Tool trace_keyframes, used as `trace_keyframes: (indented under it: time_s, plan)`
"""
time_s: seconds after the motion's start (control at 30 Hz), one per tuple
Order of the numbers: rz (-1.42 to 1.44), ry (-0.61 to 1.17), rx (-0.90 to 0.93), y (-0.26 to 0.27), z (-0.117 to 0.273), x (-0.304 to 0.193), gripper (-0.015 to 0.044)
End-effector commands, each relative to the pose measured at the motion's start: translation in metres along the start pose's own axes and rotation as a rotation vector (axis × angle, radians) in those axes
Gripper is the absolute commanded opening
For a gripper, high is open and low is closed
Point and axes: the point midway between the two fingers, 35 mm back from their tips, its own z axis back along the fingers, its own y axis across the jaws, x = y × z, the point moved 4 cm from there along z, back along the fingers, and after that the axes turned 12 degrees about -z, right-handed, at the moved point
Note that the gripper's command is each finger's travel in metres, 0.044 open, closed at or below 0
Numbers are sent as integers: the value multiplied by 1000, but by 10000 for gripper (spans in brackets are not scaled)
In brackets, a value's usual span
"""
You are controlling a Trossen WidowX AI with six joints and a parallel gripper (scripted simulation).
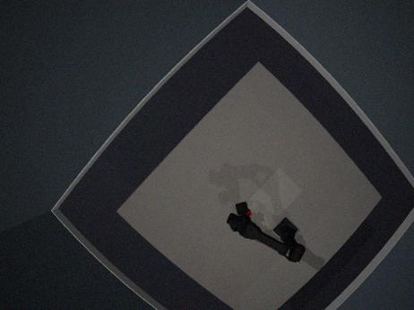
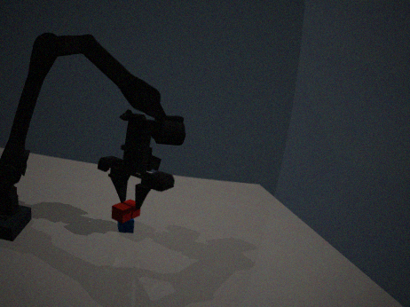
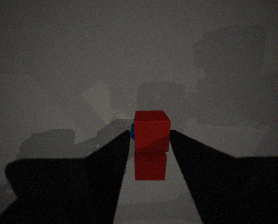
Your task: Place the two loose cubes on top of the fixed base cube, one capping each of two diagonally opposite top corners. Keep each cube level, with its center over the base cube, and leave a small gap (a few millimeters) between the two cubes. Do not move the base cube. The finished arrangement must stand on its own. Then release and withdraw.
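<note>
You have a pale grey table supporting the blue cube directly. The arm's base stands on the same surface, well apart from the blue cube. Overlapping shadows lie on your table around the blue cube.

We inspected all three views and found no legible text, label, brand, number or sign on any surface. The pictures were dim and grainy, and any marking too small or too dark to make out could not be read by us.
</note>
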Motion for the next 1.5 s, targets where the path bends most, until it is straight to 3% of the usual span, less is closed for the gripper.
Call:
trace_keyframes:
  time_s: [0.0, 1.23, 1.47]
  plan:
    - [0, -6, -3, 0, 8, 1, 205]
    - [0, -7, -3, 0, 61, 1, 205]
    - [2, -5, -3, 0, 68, 0, 389]
